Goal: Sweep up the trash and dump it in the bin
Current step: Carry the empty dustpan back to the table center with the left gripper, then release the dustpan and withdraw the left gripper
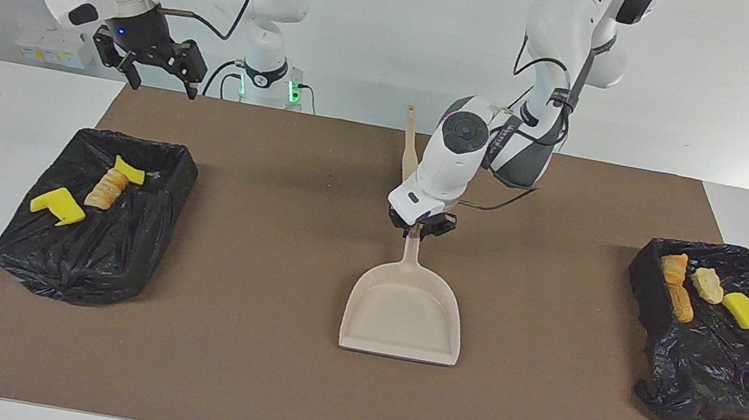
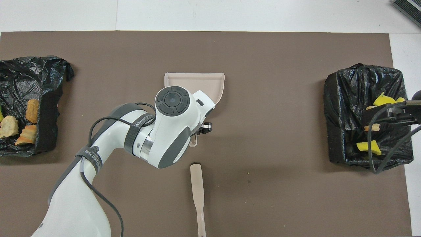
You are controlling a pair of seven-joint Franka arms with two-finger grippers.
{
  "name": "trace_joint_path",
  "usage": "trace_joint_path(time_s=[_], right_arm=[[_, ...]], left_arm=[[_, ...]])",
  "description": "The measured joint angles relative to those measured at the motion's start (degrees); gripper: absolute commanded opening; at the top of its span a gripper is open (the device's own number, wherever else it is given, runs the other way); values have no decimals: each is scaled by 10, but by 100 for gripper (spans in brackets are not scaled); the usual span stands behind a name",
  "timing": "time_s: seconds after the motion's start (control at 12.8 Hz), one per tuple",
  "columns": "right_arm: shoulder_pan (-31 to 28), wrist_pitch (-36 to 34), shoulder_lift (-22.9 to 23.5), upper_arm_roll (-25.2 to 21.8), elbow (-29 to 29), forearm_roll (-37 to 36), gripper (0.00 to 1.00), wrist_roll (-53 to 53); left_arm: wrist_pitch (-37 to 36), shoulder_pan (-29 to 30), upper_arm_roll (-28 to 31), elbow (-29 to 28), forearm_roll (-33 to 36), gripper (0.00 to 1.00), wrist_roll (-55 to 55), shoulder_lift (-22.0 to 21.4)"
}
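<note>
The trash lies in two black-lined bins. The bin [image 1: 77, 259] at the right arm's end holds two yellow chunks [image 1: 57, 204] and a tan lump [image 1: 106, 188]. The bin [image 1: 734, 377] at the left arm's end holds orange lumps [image 1: 680, 301], a pale lump [image 1: 708, 285] and a yellow chunk [image 1: 746, 310]. My left gripper [image 1: 417, 232] is opening on the handle of the beige dustpan [image 1: 403, 314], which lies flat and empty mid-mat. My right gripper [image 1: 160, 79] is open and empty, raised over its bin's near edge.
The beige brush [image 1: 409, 147] lies on the brown mat [image 1: 241, 370] just nearer to the robots than the dustpan; it also shows in the overhead view [image 2: 197, 191]. The left arm covers part of the dustpan [image 2: 210, 82] from above.
</note>
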Motion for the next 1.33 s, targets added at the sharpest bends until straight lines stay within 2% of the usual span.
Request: trace_joint_path(time_s=[0.23, 0.31, 0.39, 0.47, 0.86, 1.33], right_arm=[[0, 0, 0, 0, 0, 0, 100, 0], [0, 0, 0, 0, 0, 0, 100, 0], [0, 0, 0, 0, 0, 0, 100, 0], [0, 0, 0, 0, 0, 0, 100, 0], [0, 0, 0, 0, 0, 0, 100, 0], [0, 0, 0, 0, 0, 0, 100, 0]], left_arm=[[0, 0, 1, 1, 0, 73, 0, -6], [0, 0, 3, 1, 0, 80, -2, -11], [-4, 0, 6, 1, 0, 93, -5, -18], [-10, 2, 10, 1, 0, 100, -7, -26], [-46, 56, 22, -9, 1, 100, -2, -70], [-154, 185, 26, -28, 14, 100, 167, -198]])
